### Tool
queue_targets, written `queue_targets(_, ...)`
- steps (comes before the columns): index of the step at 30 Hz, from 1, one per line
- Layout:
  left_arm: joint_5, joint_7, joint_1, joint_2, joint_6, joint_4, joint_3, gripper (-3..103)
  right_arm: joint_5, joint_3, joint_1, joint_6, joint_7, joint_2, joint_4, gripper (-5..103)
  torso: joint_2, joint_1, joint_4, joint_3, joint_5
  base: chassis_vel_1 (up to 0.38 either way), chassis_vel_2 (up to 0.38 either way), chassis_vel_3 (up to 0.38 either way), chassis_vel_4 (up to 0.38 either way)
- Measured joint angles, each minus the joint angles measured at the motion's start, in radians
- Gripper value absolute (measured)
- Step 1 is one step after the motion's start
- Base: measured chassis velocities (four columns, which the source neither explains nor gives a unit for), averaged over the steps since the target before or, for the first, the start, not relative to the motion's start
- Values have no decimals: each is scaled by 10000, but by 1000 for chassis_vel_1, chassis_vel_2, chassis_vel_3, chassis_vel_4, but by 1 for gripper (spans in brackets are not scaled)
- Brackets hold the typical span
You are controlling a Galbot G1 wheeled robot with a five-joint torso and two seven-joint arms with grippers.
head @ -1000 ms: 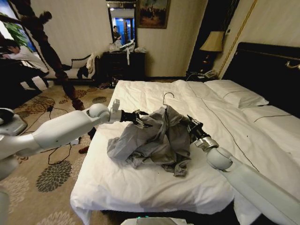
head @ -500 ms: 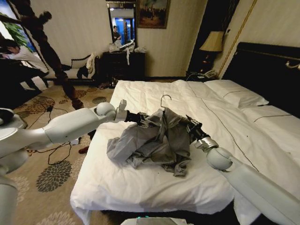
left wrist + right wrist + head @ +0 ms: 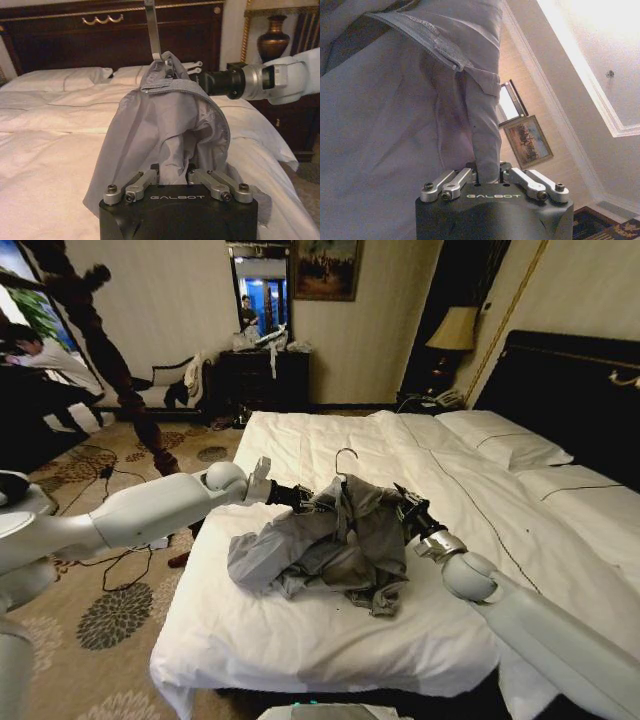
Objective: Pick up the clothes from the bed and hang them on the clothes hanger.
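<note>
White bedding covers the bed [image 3: 300, 630], where the clothes [image 3: 325, 540] are held up at mid-mattress. At nine o'clock, the left gripper [image 3: 318, 504] is clamped on fabric; at three o'clock, the right gripper [image 3: 398, 498] pinches a fold. The clothes hanger [image 3: 343, 462] hook rises at twelve.

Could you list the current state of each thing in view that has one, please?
Grey shirt: bunched, lifted off the bed at both sides, lower part resting on the duvet.
Clothes hanger: inside the shirt, wire hook sticking up from the collar.
Left gripper: shut on shirt fabric.
Right gripper: shut on a strip of shirt fabric.
Bed: made, white duvet lightly creased.
</note>
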Motion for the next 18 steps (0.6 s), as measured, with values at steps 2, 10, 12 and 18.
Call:
queue_targets(2,-29,-88,46,-5,-11,0,-84,16,55,-30,23,-41,48,19,0,15,0,1,-2,0,0,0,0,0,0)
queue_targets(10,-24,-457,200,44,-134,-119,-287,16,214,27,-70,-140,70,-28,139,18,0,1,-1,0,0,0,0,0,0)
queue_targets(12,-12,-502,253,66,-161,-151,-350,16,262,81,-129,-182,76,-41,165,28,0,1,-1,0,2,0,0,0,0)
queue_targets(18,97,-538,408,27,-216,-89,-568,16,481,165,-218,-222,34,-135,318,44,0,1,-1,0,0,0,0,0,0)
